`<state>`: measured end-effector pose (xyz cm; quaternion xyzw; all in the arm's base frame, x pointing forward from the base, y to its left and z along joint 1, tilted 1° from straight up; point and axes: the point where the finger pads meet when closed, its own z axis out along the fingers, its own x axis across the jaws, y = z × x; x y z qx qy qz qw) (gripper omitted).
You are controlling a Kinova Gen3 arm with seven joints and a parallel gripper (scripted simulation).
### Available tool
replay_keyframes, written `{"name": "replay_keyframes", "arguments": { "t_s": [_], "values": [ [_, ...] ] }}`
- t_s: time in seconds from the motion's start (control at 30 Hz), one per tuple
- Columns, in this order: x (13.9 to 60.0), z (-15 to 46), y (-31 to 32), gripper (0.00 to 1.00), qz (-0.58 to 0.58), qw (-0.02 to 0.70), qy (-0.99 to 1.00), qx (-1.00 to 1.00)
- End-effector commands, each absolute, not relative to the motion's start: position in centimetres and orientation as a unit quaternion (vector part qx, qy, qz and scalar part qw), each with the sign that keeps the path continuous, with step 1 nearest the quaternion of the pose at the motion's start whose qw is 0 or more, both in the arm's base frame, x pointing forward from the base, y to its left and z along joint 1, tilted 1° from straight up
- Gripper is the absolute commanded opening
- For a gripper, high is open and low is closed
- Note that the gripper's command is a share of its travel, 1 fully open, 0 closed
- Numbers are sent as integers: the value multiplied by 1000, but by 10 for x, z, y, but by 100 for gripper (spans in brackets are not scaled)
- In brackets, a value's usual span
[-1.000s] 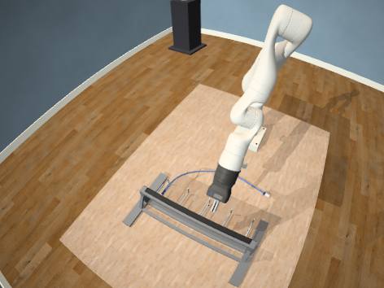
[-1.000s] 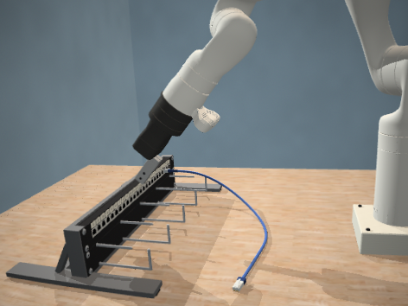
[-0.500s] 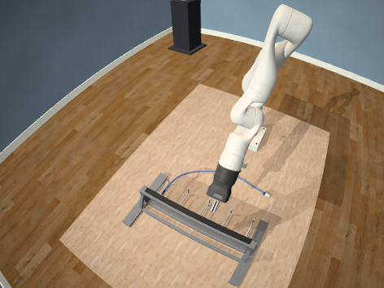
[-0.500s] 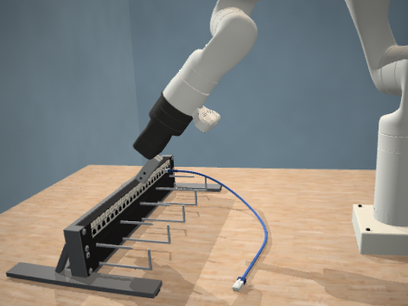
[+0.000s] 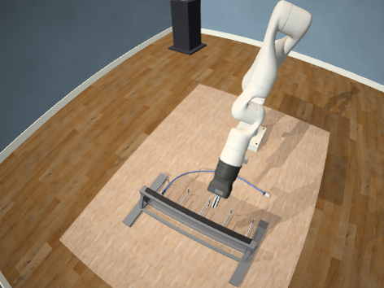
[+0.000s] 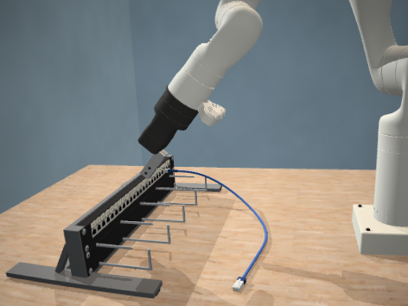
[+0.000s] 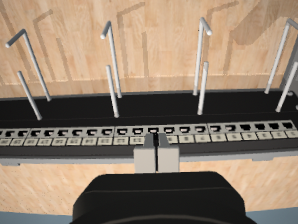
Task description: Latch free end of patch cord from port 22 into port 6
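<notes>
Claw (image 5: 216,202) (image 6: 154,164) (image 7: 156,146): blocky grey fingers clenched on nothing, by the black-faced panel (image 5: 195,214) (image 6: 130,207) (image 7: 155,107) | blue cord (image 5: 199,172) (image 6: 264,225): smooth, arching from the panel's far end | clear, boxy plug (image 5: 267,194) (image 6: 239,284): on pale wood-grained tabletop (image 5: 163,248) (image 6: 311,190) (image 7: 75,50)

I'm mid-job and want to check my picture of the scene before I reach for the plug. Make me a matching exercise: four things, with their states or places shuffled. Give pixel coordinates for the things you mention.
Things
1. Pincer (image 5: 215,203) (image 6: 147,174) (image 7: 156,146)
2. Free plug (image 5: 267,195) (image 6: 238,284)
3. Patch cord (image 5: 199,171) (image 6: 264,225)
4. Wire guides (image 5: 228,218) (image 6: 184,213) (image 7: 114,60)

States or places
A. Blue, bowed out in a curve
B. Sticking out from the front of the black panel (image 6: 105,242) (image 7: 155,107)
C. Shut, at the panel's upper edge
D. Pale, ungripped, well away from the jacks

Pairs: 1-C, 2-D, 3-A, 4-B
</notes>
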<state>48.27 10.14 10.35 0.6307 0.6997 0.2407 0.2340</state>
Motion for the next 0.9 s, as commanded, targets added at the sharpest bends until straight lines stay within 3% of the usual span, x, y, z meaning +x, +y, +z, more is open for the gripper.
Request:
{"name": "replay_keyframes", "arguments": {
  "t_s": [0.0, 0.87],
  "values": [
    [481, 110, 105, 0, 246, 234, 700, 629],
    [442, 157, 102, 0, 246, 234, 700, 629]
  ]
}}
